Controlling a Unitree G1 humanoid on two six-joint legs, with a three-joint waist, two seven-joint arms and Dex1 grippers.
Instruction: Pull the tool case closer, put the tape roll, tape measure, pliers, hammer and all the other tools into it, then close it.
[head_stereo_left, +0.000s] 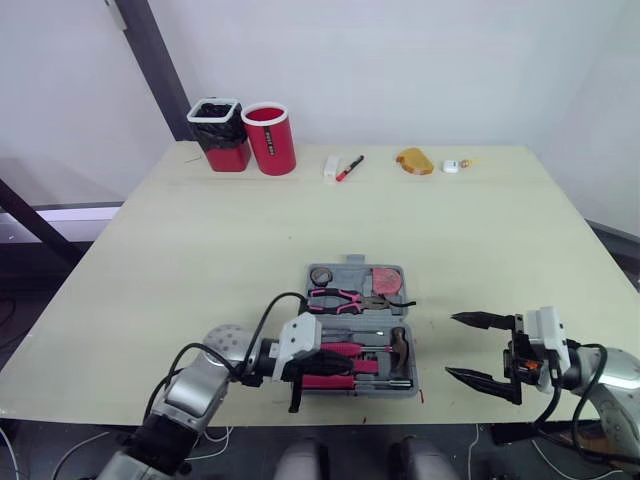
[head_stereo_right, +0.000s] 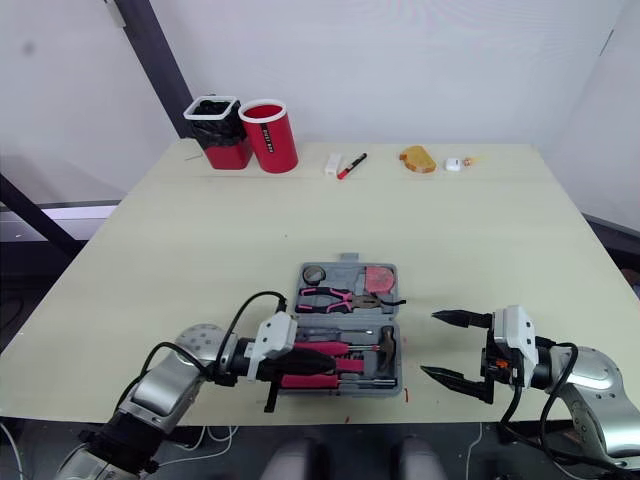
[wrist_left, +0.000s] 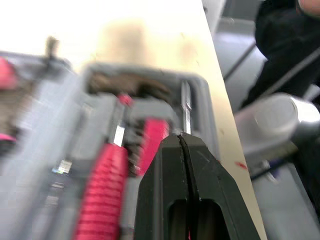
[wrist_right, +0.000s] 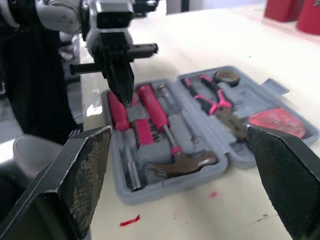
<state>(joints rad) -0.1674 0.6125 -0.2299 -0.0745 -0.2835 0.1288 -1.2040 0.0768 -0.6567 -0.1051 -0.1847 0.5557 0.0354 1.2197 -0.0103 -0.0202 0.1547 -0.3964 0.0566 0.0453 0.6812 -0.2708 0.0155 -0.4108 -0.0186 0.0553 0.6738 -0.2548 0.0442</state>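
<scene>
Fingers of the left gripper (wrist_left: 181, 142), pressed tight together on nothing in its wrist view, poise over red handles (wrist_right: 152, 110) in the open tool case (head_stereo_left: 350, 268) near the table's (head_stereo_left: 250, 230) front edge, hammer (wrist_right: 182, 162) inside, while the right gripper (head_stereo_left: 450, 345) gapes wide, empty, over bare tabletop just beside it.

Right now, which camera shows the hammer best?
Right wrist view: the hammer lies whole in the open tool case, head and red grip clear. The eye views show it small. In the left wrist view I cannot tell it from other red-handled tools.
</scene>
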